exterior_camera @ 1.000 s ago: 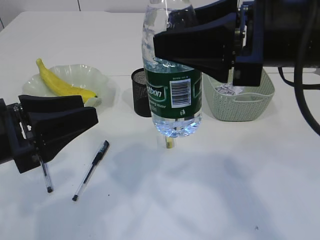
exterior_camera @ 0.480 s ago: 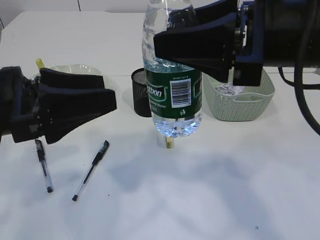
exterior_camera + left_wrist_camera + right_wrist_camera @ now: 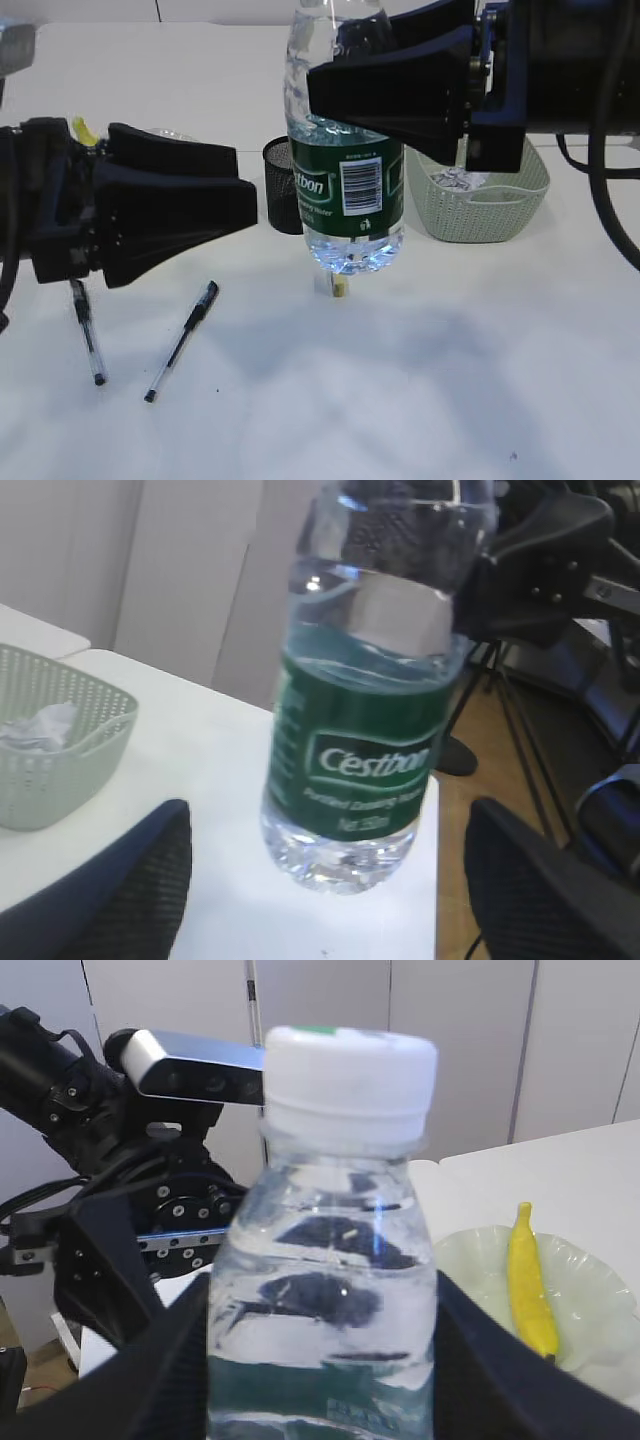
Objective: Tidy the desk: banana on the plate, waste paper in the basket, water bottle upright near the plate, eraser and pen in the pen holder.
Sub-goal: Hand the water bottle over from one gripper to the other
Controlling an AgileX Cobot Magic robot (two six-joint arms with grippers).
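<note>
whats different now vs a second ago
The left gripper has swung up and to the right, toward the bottle, and now hides most of the banana and plate; its jaws are open and empty. The right gripper has kept its hold on the upright bottle, which has not moved. The two pens, pen holder and basket stayed put.

Green-labelled bottle [image 3: 345,150], yellow banana [image 3: 528,1285]
</note>
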